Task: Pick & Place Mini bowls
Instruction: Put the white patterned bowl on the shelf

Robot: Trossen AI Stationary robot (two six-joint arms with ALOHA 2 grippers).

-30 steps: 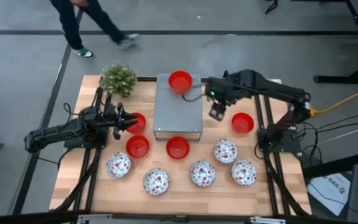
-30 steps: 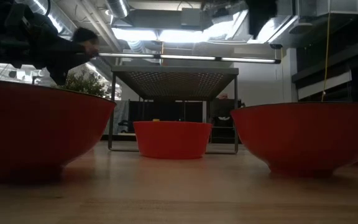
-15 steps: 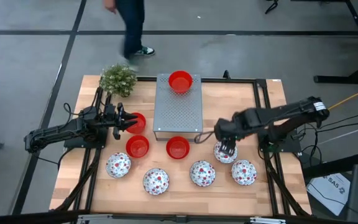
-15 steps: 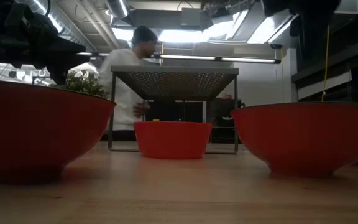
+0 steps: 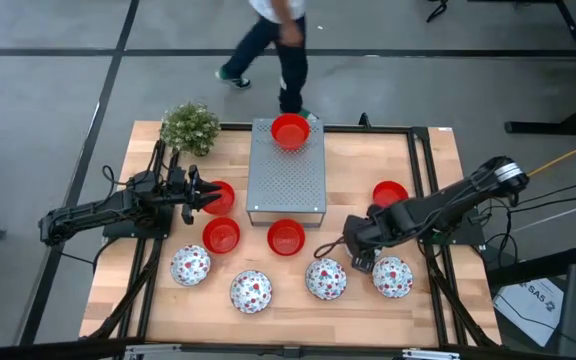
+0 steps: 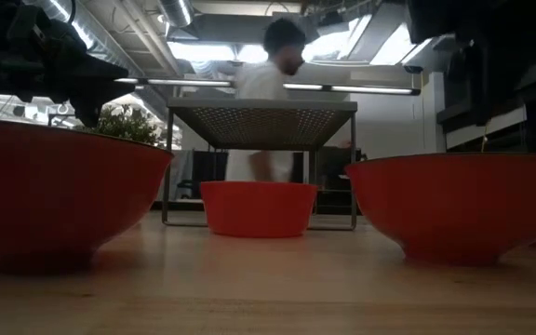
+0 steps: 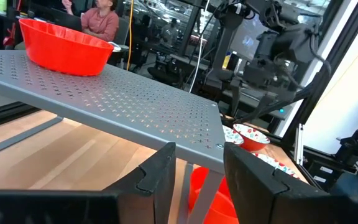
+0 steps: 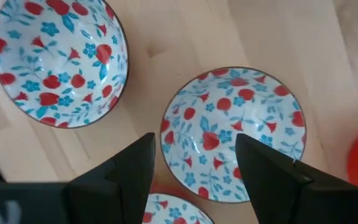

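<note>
Five glossy red mini bowls show in the high view. One [image 5: 290,131] stands on the grey perforated box [image 5: 286,172]; the others [image 5: 221,235] [image 5: 286,237] [image 5: 390,194] [image 5: 222,197] stand on the table. Patterned white bowls [image 5: 190,265] [image 5: 251,290] [image 5: 326,279] [image 5: 392,277] stand in the near row. My right gripper [image 5: 358,252] [image 8: 194,168] is open, pointing down over another patterned bowl [image 8: 232,140]. My left gripper [image 5: 203,197] [image 7: 201,180] is open and level at the left side of the red bowl [image 7: 209,194] beside the box. My right gripper points down, with one finger [image 8: 272,177] over the patterned bowl's inside and the other [image 8: 114,180] outside its rim [image 8: 164,134]. I cannot tell whether either touches the bowl, which sits upright on the table. My left gripper: I cannot tell whether it touches the red bowl.
A small green plant [image 5: 189,127] stands at the far left corner. The grey box stands on legs in the middle, with a red bowl [image 6: 257,207] showing beneath it in the low view. A person [image 5: 273,40] walks past the far edge. Two more patterned bowls [image 8: 58,62] [image 8: 173,213] lie close to my right gripper.
My right gripper has gone from beside the grey box toward the table's near edge and down, and now stands over a patterned bowl in the near row. The person beyond the far edge has walked toward the right.
</note>
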